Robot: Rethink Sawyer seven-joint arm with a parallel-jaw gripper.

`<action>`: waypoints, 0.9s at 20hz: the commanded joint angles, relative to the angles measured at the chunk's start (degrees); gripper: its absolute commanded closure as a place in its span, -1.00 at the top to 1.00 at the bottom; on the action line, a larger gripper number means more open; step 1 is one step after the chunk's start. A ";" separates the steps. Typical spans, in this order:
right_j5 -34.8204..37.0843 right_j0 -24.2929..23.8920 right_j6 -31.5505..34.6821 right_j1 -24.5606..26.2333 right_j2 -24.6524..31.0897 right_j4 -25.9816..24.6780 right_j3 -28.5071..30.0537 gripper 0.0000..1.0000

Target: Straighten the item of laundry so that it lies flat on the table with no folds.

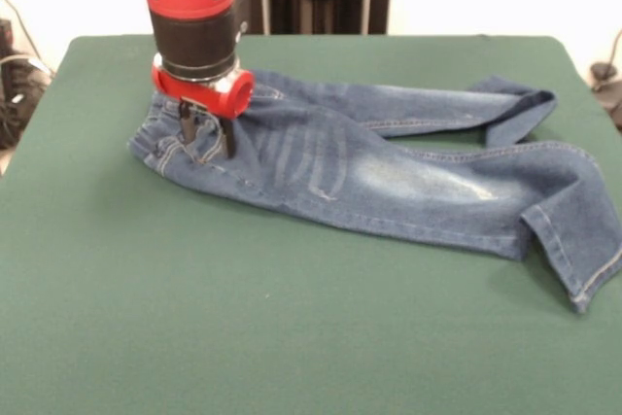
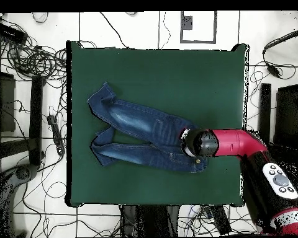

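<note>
The jeans (image 1: 389, 167) are faded, woven denim cloth; beneath them, the table (image 1: 243, 337) top is matt, felt-like green fabric.

White tiled floor (image 2: 145, 28) strewn with black cables (image 2: 36, 59) around the edges.

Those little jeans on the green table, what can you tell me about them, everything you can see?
The jeans are small, blue denim with faded whitish thigh patches and tan stitching. They lie on the green table, waistband at one end under the gripper, whose tips press down at the waist. The legs run out roughly side by side; the nearer leg's cuff is folded over and the farther cuff curls back, so they are not yet flat.
</note>
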 commanded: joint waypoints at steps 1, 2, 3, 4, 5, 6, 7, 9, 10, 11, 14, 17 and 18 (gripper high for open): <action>1.56 4.35 -12.51 3.41 3.52 -4.27 4.32 1.00; 1.74 4.88 -12.08 3.75 2.90 -4.75 3.67 1.00; 1.74 5.45 -11.34 4.00 2.17 -5.33 3.15 1.00; 1.94 5.90 -10.59 4.42 1.63 -5.61 2.63 1.00; 2.18 6.08 -10.08 4.75 1.32 -5.58 2.45 1.00; 2.09 6.48 -9.35 4.69 0.97 -5.81 2.29 1.00; 2.23 6.82 -8.92 4.66 0.74 -5.92 2.18 1.00; 1.80 7.31 -8.42 4.48 0.55 -6.75 2.08 1.00; 0.80 7.42 -8.21 4.27 0.44 -7.49 2.43 1.00; 0.06 7.28 -8.22 4.18 0.69 -8.04 2.59 -1.00; -0.65 7.99 -5.42 3.89 -0.21 -7.77 2.70 -1.00; 0.35 8.86 -2.67 2.75 -0.94 -6.21 3.10 -1.00; 0.32 8.86 -2.70 2.68 -0.95 -6.05 3.04 -1.00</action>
